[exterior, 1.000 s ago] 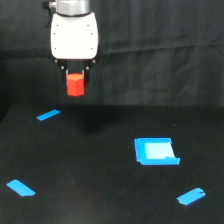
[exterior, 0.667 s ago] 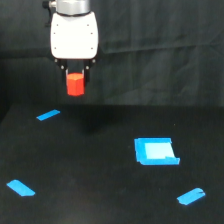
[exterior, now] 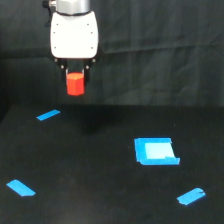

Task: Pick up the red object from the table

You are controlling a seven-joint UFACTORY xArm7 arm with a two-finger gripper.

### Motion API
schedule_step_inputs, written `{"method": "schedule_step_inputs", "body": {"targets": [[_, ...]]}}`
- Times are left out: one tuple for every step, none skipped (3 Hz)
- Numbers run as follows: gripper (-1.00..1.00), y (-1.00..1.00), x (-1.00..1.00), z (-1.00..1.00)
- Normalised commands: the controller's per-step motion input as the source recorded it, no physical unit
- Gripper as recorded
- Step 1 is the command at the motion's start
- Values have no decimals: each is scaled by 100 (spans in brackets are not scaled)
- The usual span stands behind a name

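Fingers (exterior: 75,82) clamped on red object (exterior: 75,85): stubby, bright red-orange, well above table (exterior: 100,200).

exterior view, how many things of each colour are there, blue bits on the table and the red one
blue tape strips: 3
blue square patch: 1
red block: 1, held in the gripper above the table
total: 5

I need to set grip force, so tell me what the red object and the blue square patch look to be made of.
Red object: probably plastic or painted wood; uniform red-orange, matte, no glare, crisp edges. It is held between the jaws. Blue square patch: likely tape or thin sheet, lying flat on the table, paler centre. Neither is certain.
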Motion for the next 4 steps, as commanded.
{"method": "schedule_step_inputs", "body": {"targets": [[-100,-3,1,5],[-100,-3,1,7],[-100,-4,0,7],[-100,-2,2,9]]}}
